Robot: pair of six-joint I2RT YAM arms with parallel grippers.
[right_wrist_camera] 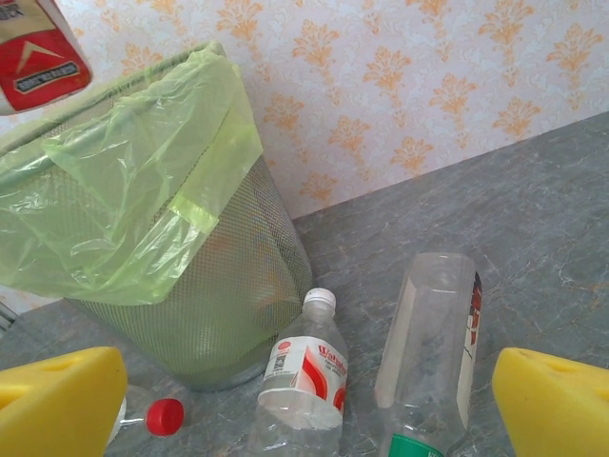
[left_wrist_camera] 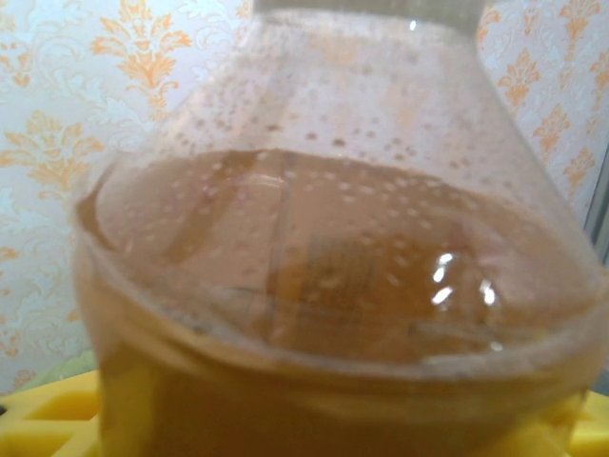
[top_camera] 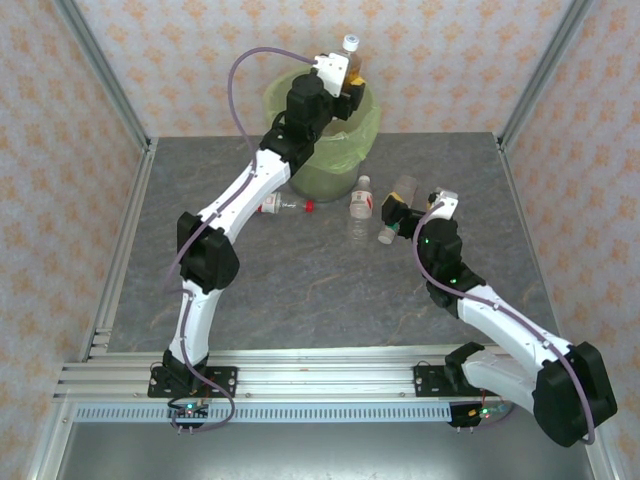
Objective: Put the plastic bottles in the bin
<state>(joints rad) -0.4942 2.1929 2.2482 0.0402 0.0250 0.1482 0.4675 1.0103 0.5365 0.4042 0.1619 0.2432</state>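
My left gripper [top_camera: 343, 82] is shut on a plastic bottle [top_camera: 351, 60] with a white cap and amber liquid, holding it upright above the bin [top_camera: 350, 150], which is lined with a light green bag. In the left wrist view that bottle [left_wrist_camera: 324, 267] looms between the yellow pads [left_wrist_camera: 43, 419]. Three more bottles lie on the table in front of the bin: a red-capped one [top_camera: 285, 205], a white-capped one [top_camera: 360, 210] and a green-capped one [top_camera: 398, 215]. My right gripper [top_camera: 418, 204] hangs open well above the green-capped bottle [right_wrist_camera: 433, 333], with the white-capped bottle [right_wrist_camera: 304, 376] beside it.
The bin [right_wrist_camera: 143, 219] stands against the patterned back wall. Metal frame posts [top_camera: 120, 100] border the grey table [top_camera: 300, 290] on both sides. The red cap [right_wrist_camera: 164, 416] lies close to the bin's base.
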